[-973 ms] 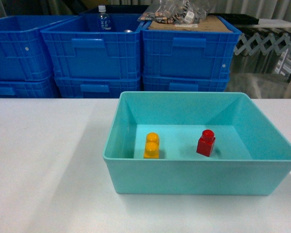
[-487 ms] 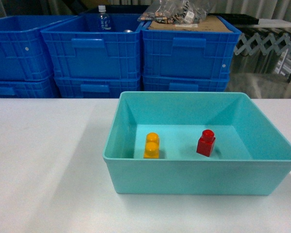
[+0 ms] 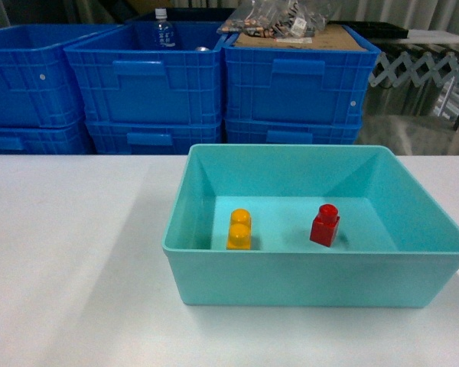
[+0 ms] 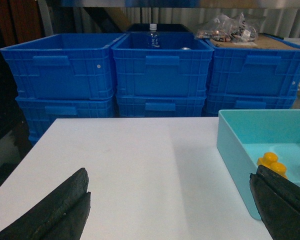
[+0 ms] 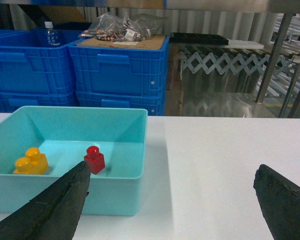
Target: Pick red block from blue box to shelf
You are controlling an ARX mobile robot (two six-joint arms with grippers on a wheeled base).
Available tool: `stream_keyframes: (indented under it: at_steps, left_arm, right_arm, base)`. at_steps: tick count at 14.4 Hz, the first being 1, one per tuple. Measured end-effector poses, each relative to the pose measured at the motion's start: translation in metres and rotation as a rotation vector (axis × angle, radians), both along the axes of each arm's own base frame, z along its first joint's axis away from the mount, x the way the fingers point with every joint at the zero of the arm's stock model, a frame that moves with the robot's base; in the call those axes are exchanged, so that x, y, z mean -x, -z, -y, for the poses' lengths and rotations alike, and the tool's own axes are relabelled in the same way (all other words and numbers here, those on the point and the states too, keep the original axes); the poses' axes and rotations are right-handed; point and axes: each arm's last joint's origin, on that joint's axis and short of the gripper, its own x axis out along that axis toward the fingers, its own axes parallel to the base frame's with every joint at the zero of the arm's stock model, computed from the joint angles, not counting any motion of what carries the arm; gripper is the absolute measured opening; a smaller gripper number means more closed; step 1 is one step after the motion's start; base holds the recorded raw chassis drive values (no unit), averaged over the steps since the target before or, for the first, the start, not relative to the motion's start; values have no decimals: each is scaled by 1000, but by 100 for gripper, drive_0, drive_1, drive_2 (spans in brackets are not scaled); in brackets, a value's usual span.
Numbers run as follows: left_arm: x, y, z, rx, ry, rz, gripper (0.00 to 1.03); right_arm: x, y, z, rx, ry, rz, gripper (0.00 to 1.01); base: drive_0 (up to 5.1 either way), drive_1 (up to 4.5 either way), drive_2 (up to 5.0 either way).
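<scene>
- The left gripper hangs over the left part of the white table, its two dark fingers spread wide with nothing between them.
- Beyond the table's far edge stand stacked dark blue crates; one holds a water bottle, another cardboard and plastic bags.
- The blue box sits right of the table's middle, near its front edge.
- Inside, an orange-yellow brick lies near the front left corner of the box floor.
- The red block stands upright on the floor, stud up, right of the yellow brick and apart from it.
- The right gripper hovers at the box's right side, fingers wide apart, empty.
- Steel shelf uprights rise at far right.
</scene>
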Motion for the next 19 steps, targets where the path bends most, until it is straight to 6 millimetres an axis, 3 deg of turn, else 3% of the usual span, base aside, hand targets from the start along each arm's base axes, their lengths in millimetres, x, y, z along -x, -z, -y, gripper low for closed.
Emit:
stream_keyframes:
  at_steps: [19]
  left_arm:
    - [0,0,0,0,0,0,98]
  right_arm:
    - [0,0,0,0,0,0,98]
  base:
    - [0,0,0]
